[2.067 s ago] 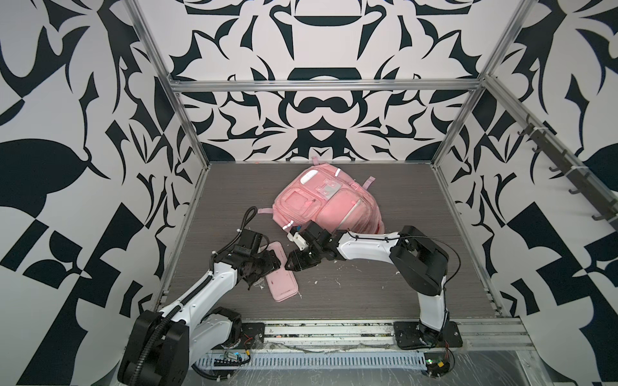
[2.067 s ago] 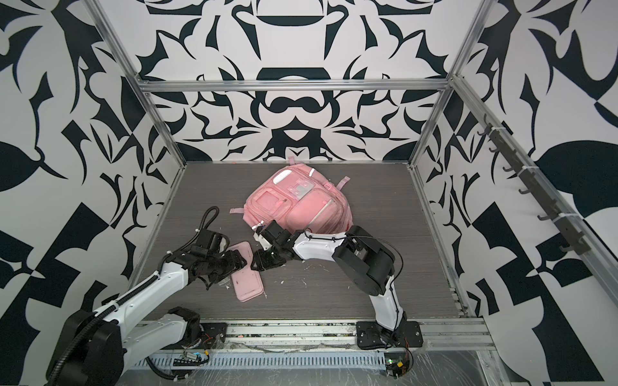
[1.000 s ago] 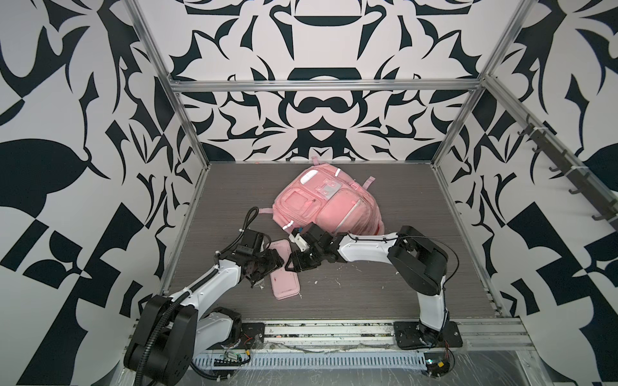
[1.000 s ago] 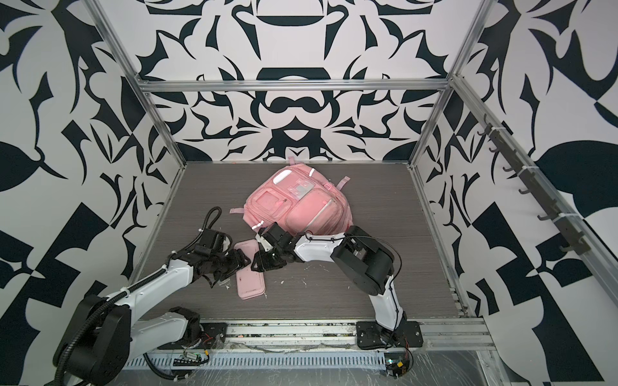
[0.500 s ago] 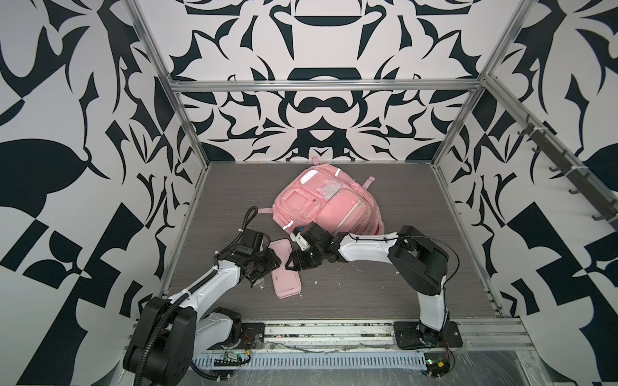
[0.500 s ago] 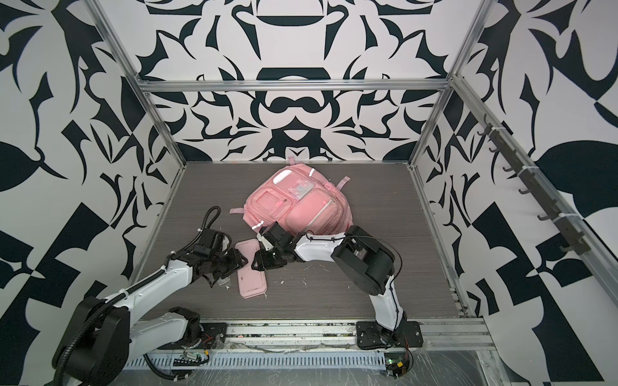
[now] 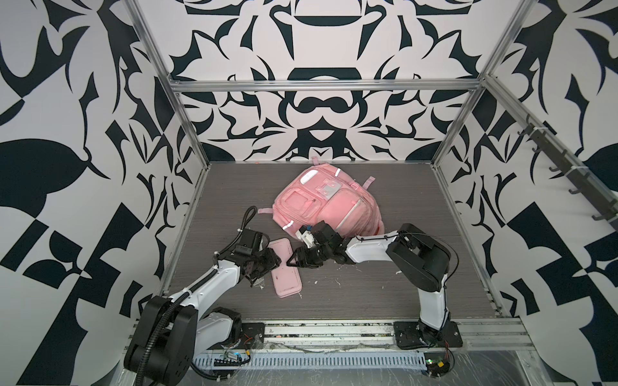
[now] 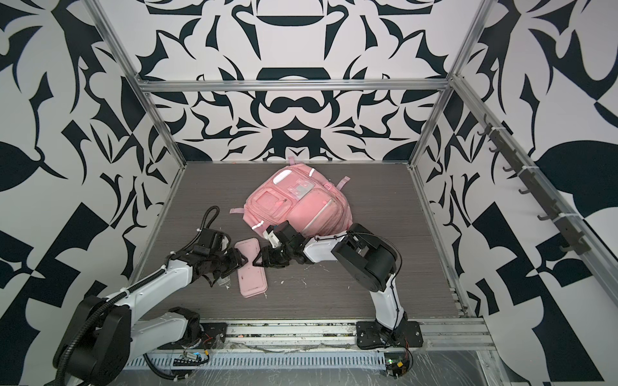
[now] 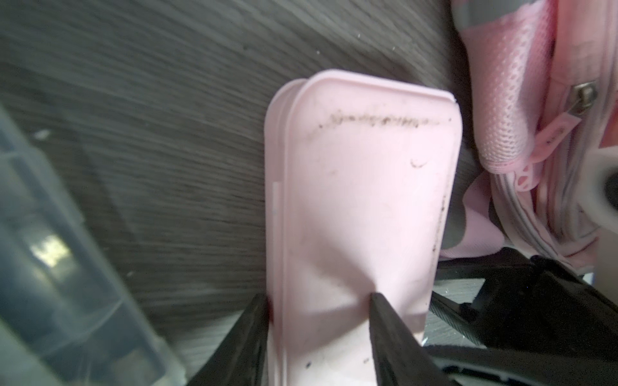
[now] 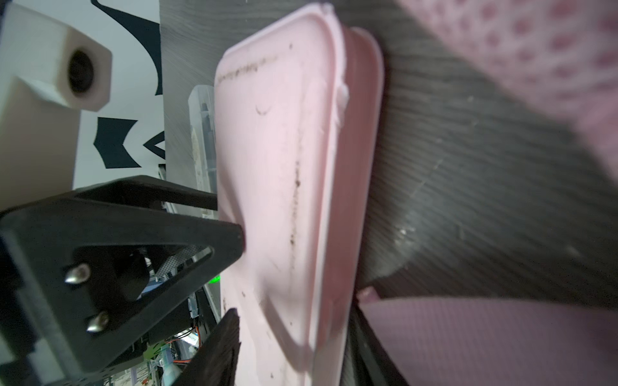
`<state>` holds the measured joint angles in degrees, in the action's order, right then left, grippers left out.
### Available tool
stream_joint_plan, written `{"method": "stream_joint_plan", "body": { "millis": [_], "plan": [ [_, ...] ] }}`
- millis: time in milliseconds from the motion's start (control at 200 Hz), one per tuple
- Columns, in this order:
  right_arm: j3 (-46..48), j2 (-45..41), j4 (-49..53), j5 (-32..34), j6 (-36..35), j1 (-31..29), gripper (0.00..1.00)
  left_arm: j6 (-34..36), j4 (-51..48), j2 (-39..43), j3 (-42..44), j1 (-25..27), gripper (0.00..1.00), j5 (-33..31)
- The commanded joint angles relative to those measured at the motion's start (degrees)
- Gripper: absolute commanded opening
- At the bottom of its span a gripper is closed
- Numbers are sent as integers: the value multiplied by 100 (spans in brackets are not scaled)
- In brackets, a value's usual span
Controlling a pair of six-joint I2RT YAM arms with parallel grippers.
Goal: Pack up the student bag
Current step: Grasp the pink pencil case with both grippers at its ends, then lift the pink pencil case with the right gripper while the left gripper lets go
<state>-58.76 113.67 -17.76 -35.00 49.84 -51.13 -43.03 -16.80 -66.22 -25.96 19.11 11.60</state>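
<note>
1. My left gripper (image 7: 275,263) has just closed. In the left wrist view, one finger (image 9: 384,320) digs into the top of the pencil case (image 7: 287,272), its partner sits at the rim, and the soft pink shell dents between them.
2. My right gripper (image 7: 295,262) straddles the opposite long edge, with one finger over the face and one beneath.
3. I judge the case is not yet held by my right gripper, which has still to close, and it is not packed yet.
4. The student bag (image 7: 321,207) lies face up at the back middle of the table (image 7: 368,300), just behind my right wrist. I see no open mouth on it.
5. A second ago my left jaws stood wider. The right gripper has turned, the bag has kept its place, and the case's far end has crept slightly toward the bag.
</note>
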Motion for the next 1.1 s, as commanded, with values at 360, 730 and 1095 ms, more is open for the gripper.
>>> {"method": "stream_joint_plan", "body": {
  "millis": [360, 730, 1095],
  "plan": [
    [330, 184, -1519, -631, 533, 6, 54, 92, -104, -47, 258, -149, 56, 114],
    [313, 25, -1533, -714, 482, 7, 54, 75, -113, 14, 337, -237, 60, 124],
    [331, -58, -1544, -727, 474, 2, 53, -29, 189, 96, 515, -447, 60, 459]
  ]
}}
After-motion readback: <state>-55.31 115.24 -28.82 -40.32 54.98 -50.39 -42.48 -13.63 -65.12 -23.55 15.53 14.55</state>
